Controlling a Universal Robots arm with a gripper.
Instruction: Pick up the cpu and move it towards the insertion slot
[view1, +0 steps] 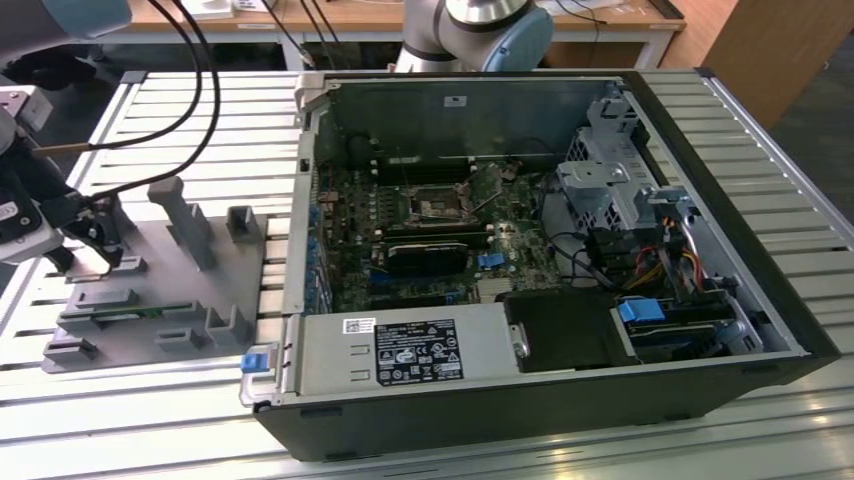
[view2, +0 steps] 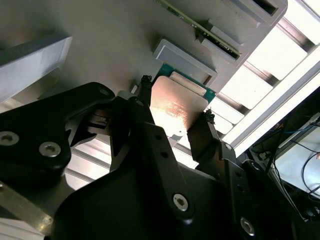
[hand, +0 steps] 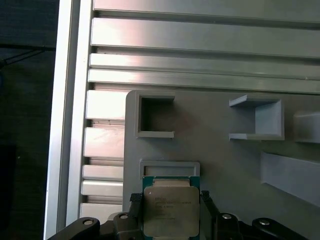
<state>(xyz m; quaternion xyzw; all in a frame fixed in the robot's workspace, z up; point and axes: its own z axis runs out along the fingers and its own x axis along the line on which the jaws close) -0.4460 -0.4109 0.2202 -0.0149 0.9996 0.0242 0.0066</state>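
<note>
The cpu, a flat square chip with a silvery top and a green rim, sits between my gripper's two black fingers in both wrist views. The fingers press against opposite edges of the cpu, so the gripper is shut on it, just over a shallow grey pocket of the fixture plate. In the exterior view my gripper hangs over the grey fixture plate at the exterior view's left. The insertion slot is the dark square socket on the green board inside the open computer case, far from the gripper.
The fixture plate carries upright grey holders and a narrow green circuit strip. The open black computer case stands at the exterior view's right on a slatted metal table. Cables hang behind the plate.
</note>
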